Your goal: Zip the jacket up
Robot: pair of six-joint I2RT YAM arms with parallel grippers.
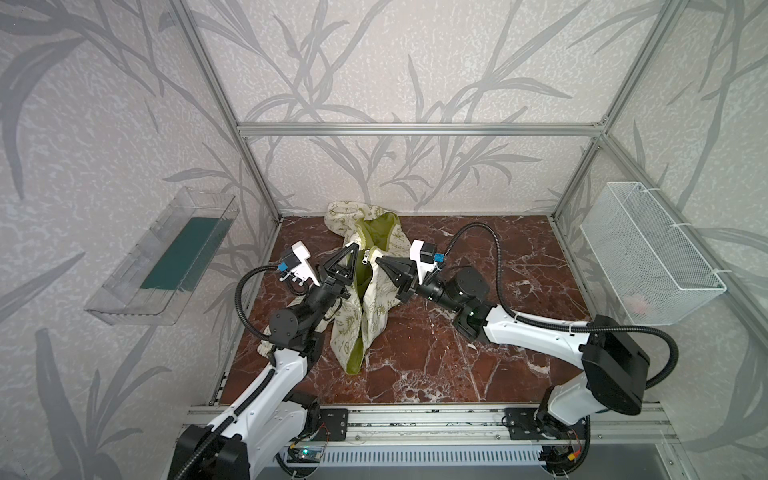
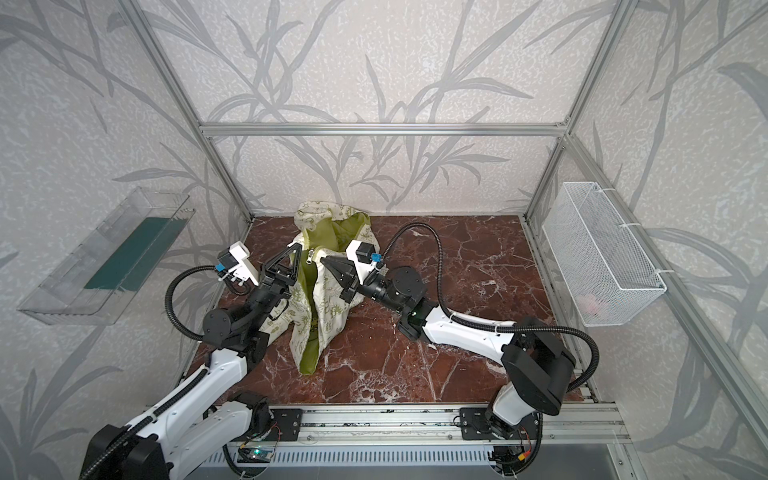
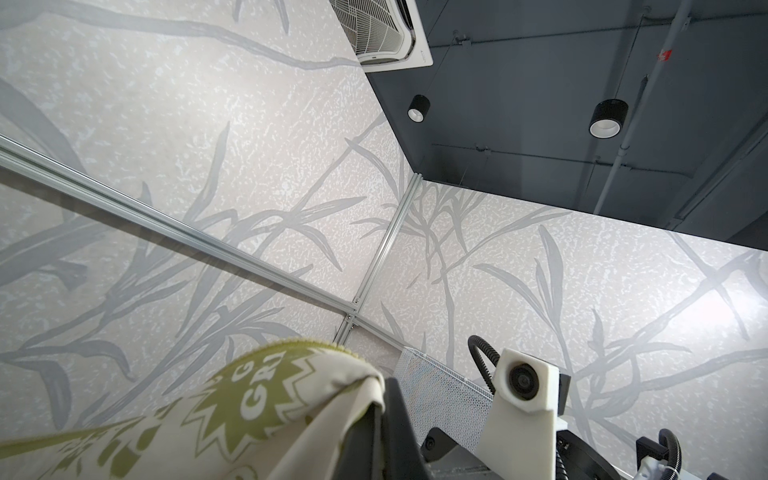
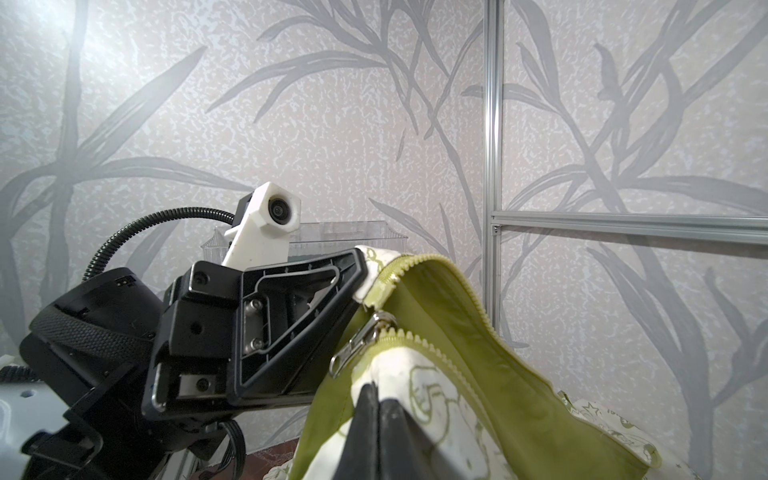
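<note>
L pincer: mine, pinching jacket zip edge.
R pincer: mine, pinching opp. edge, beside slider.
jacket: held up between both pincers over worktop; lining showing.

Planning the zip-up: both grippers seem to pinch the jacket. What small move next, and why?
Probably open the right gripper and re-grip the zipper pull. It and the left gripper are shut on the jacket beside it; the pull hangs free and the teeth beyond stand apart.
</note>
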